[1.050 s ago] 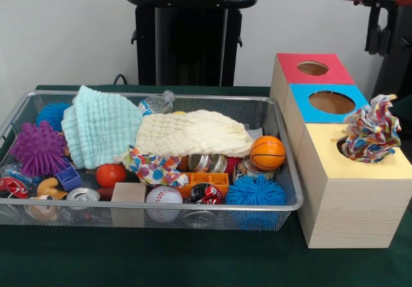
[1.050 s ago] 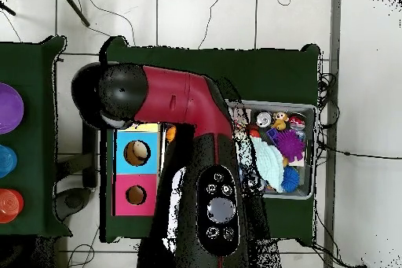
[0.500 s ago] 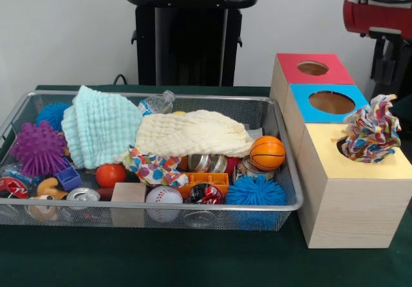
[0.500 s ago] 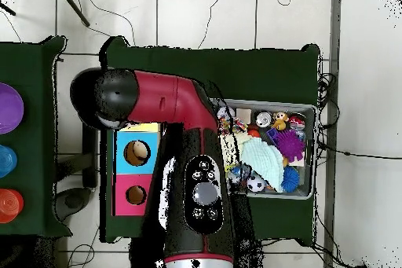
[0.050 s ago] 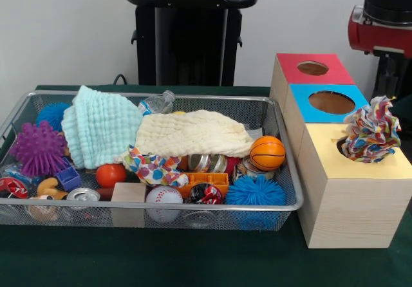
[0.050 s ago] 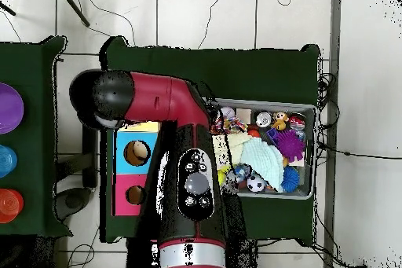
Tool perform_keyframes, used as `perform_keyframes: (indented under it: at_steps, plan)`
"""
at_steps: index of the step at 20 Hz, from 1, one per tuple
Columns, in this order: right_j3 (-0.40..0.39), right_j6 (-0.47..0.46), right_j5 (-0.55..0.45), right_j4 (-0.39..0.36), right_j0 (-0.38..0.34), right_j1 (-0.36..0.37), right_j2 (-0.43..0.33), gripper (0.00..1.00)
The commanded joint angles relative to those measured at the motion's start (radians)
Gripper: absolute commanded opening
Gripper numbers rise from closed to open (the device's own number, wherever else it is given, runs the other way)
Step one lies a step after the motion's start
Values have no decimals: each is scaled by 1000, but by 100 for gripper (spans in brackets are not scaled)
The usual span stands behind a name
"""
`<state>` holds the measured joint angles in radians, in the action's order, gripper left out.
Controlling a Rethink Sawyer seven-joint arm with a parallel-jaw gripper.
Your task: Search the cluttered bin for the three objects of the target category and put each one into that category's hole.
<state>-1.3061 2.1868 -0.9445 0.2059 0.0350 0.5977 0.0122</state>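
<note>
Patterned cloth (image 5: 371,129) sits bunched in the hole of the yellow box (image 5: 351,197), right of the wire bin (image 5: 283,165); arm (image 6: 184,163) overhead, tool state cannot tell.

You're looking at robotics lab test cell. Green-covered table (image 5: 193,261) on pale tiled floor (image 6: 235,21), cables (image 6: 118,13) trailing at 12 o'clock overhead. Robot pedestal (image 5: 188,36) against bare white wall (image 5: 64,29). Second green table (image 6: 23,131) at 9 o'clock holding coloured discs (image 6: 6,108).
</note>
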Motion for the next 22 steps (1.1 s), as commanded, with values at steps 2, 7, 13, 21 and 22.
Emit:
perform_keyframes:
  at_steps: [2,7,13,21,22]
  plan:
    - [46,98,78,17,-8,-112,-87,0]
    - [125,103,60,-4,-4,-171,-65,0]
    - [133,95,92,-10,-2,-200,-63,0]
    - [145,111,126,-13,18,-221,-50,0]
    - [136,112,133,-11,20,-217,-51,0]
